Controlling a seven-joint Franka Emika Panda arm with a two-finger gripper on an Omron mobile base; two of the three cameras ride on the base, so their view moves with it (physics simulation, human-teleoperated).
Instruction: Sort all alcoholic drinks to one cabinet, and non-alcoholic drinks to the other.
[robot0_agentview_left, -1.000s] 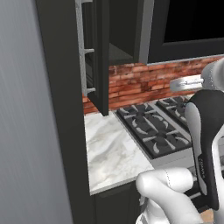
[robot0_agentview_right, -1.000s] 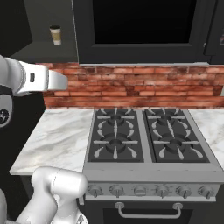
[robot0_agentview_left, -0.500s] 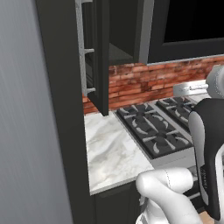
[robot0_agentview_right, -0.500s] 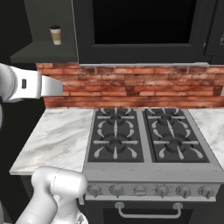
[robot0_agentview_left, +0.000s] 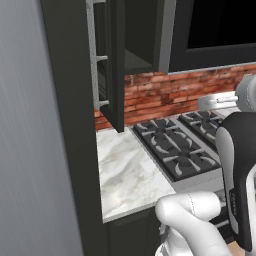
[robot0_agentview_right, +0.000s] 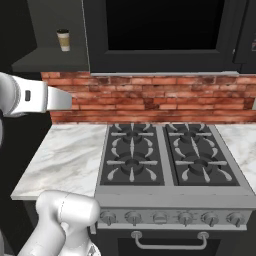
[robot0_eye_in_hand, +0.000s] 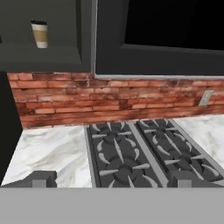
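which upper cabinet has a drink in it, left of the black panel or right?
The left cabinet, door open: one coffee cup with a dark lid stands upright on its shelf. The right cabinet is only partly in frame and shows no drink.

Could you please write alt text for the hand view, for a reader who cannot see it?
A lidded paper cup stands on the shelf of an open upper cabinet, above a brick wall. Below lie a marble counter and a gas stove, with the open gripper empty.

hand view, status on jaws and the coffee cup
Jaws wide open, holding nothing. Coffee cup upright on the open cabinet shelf, above the marble counter. Nothing blocking it.
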